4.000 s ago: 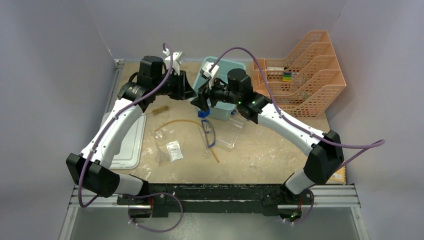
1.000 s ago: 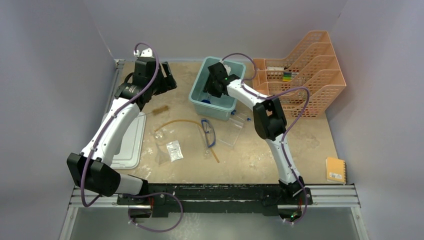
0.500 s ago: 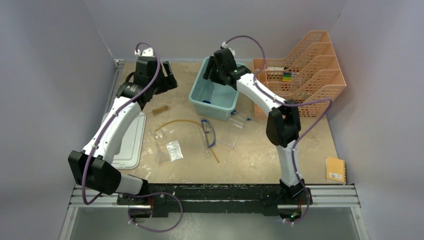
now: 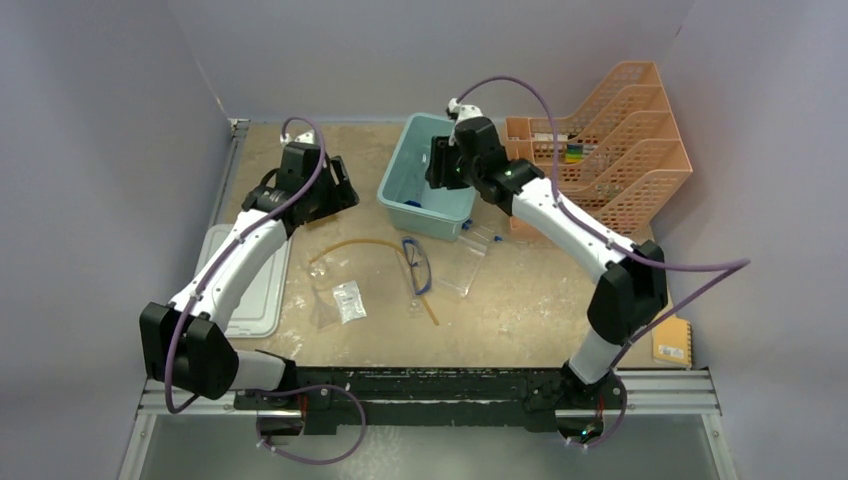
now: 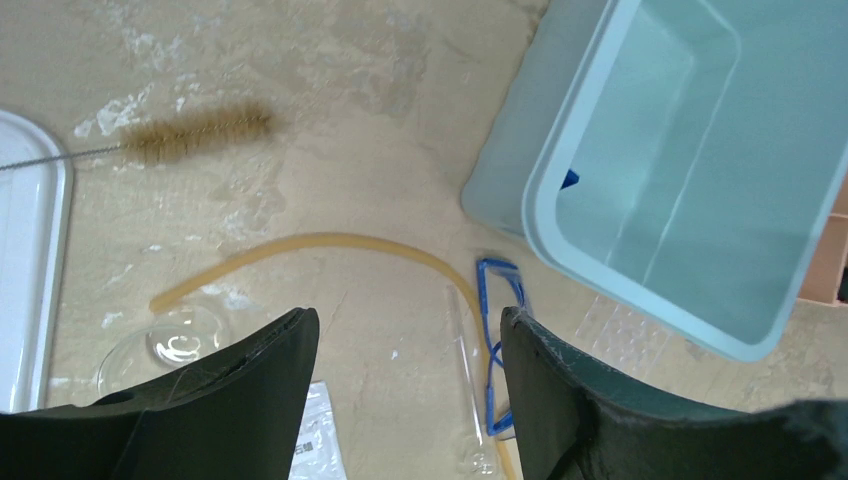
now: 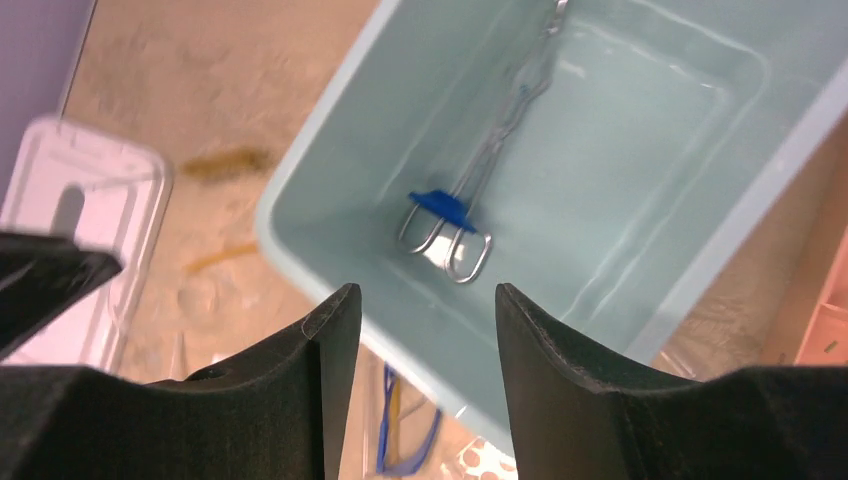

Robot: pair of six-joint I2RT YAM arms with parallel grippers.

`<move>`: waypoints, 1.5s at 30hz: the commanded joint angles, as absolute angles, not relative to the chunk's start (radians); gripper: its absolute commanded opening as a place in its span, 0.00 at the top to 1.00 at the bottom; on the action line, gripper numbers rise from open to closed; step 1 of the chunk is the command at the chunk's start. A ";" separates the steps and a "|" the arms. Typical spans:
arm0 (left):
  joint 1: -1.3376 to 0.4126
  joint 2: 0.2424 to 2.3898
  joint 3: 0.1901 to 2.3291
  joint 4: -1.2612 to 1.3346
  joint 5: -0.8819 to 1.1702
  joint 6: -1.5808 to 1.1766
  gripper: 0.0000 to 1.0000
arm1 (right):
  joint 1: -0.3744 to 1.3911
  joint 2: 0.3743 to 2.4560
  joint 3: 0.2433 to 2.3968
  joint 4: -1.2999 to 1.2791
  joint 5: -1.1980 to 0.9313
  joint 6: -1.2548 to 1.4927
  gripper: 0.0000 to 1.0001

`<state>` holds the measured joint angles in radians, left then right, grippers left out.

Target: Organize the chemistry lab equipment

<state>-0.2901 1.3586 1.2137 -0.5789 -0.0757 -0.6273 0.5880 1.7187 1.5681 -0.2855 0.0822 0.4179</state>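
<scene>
The left arm [image 4: 238, 258] and right arm [image 4: 560, 215] share white curved links, bulky black joints, a thin purple cable [image 4: 710, 268] looped loosely along each, and broad matte-black fingers [image 5: 250, 400].

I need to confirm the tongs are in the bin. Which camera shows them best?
The right wrist view: the metal tongs lie plainly on the floor of the pale blue bin. The left wrist view catches only their blue piece past the bin's rim; the top view shows barely a blue speck.
</scene>
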 commanded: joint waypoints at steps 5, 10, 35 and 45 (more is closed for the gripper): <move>-0.291 1.279 1.246 -0.599 -0.268 -0.621 0.39 | 0.882 1.677 1.558 -0.304 0.211 0.203 0.59; -0.290 1.219 1.310 -0.648 -0.554 -0.534 0.39 | 1.001 1.758 1.574 -0.374 0.291 0.272 0.71; -0.290 1.124 1.285 -0.663 -0.818 -0.460 0.36 | 1.081 2.061 1.561 -0.545 0.468 0.545 0.66; -0.290 1.132 1.290 -0.663 -0.779 -0.470 0.37 | 1.071 2.091 1.538 -0.485 0.373 0.535 0.77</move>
